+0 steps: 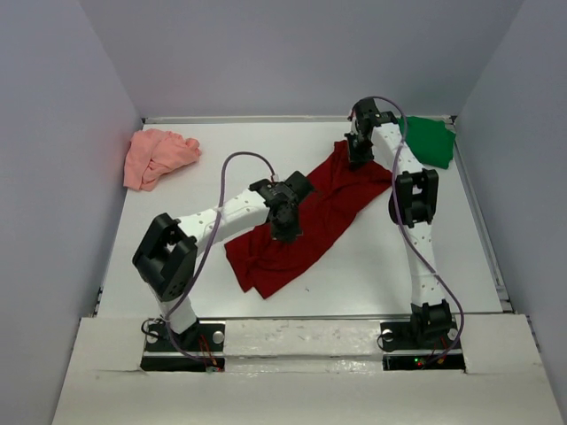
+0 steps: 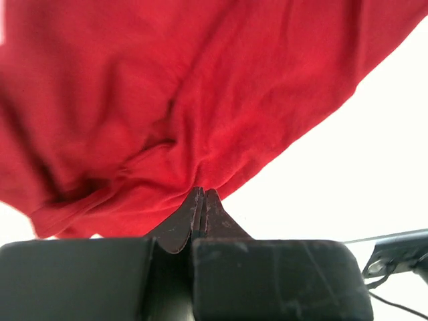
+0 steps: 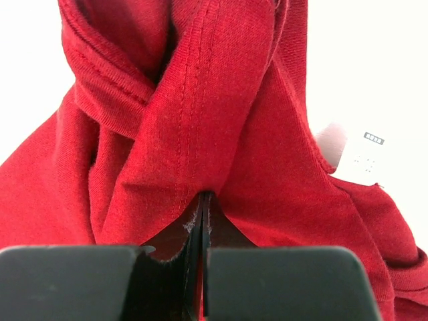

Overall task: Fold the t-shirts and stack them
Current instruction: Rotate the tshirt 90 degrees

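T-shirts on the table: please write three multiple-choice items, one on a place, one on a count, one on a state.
1. Where lies the pink t-shirt? A) far left corner B) far right corner C) near edge
2. How many t-shirts are on the table? A) two B) three C) four
3. The left end effector is A) open B) shut on the red t-shirt C) shut on nothing
1 A: it lies crumpled at the far left. 2 B: pink, red, plus the green t-shirt. 3 C: its closed jaws are empty, above the red cloth.
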`<state>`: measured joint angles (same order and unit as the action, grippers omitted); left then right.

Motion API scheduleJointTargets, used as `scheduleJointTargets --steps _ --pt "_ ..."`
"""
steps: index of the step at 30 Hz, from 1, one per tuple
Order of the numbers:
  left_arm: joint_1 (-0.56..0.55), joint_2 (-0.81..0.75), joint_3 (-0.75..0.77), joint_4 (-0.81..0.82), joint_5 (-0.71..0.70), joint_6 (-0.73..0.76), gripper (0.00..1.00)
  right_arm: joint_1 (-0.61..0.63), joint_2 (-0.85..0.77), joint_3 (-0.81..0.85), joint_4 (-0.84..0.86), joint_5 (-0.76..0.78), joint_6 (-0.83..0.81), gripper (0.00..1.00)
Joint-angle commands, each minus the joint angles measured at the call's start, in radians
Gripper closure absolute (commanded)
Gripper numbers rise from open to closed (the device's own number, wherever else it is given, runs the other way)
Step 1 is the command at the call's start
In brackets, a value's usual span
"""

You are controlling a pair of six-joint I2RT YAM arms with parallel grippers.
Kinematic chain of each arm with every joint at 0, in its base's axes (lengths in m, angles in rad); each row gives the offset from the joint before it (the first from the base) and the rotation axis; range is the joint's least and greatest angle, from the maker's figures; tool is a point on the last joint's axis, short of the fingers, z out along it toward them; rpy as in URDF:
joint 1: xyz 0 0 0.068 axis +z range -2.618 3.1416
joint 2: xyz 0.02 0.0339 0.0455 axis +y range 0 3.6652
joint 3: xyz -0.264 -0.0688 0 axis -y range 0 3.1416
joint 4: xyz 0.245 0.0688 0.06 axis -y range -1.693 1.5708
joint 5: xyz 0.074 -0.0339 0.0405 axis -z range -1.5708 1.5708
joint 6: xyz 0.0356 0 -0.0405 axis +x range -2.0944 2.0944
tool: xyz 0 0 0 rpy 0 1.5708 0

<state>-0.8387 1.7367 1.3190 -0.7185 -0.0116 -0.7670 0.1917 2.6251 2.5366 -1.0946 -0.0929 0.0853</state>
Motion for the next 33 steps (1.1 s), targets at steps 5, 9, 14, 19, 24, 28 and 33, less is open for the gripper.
scheduleJointTargets --steps 5,9,14,19,24,28,33 --pt "0.001 -0.088 0.181 -0.148 -0.284 0.001 1.00 0.078 -0.172 -0.010 0.036 0.063 -0.029 0.91" --pt "0.035 -0.007 0.282 -0.160 -0.275 0.092 1.00 0.103 -0.272 -0.033 0.016 0.123 -0.009 0.77" --pt "0.098 0.125 0.462 -0.156 -0.217 0.242 1.00 0.114 -0.422 -0.205 0.001 0.165 0.047 0.75" --pt "0.173 0.296 0.687 -0.182 -0.076 0.385 1.00 0.114 -0.635 -0.501 0.094 0.137 0.140 1.00" --pt "0.246 0.430 0.841 -0.087 0.157 0.583 1.00 0.114 -0.773 -0.697 0.153 0.108 0.172 1.00" --pt "0.305 0.552 0.969 -0.065 0.376 0.670 1.00 0.114 -0.844 -0.752 0.145 0.142 0.163 1.00" --pt "0.329 0.699 1.055 -0.001 0.553 0.615 1.00 0.114 -0.867 -0.815 0.131 0.214 0.181 1.00"
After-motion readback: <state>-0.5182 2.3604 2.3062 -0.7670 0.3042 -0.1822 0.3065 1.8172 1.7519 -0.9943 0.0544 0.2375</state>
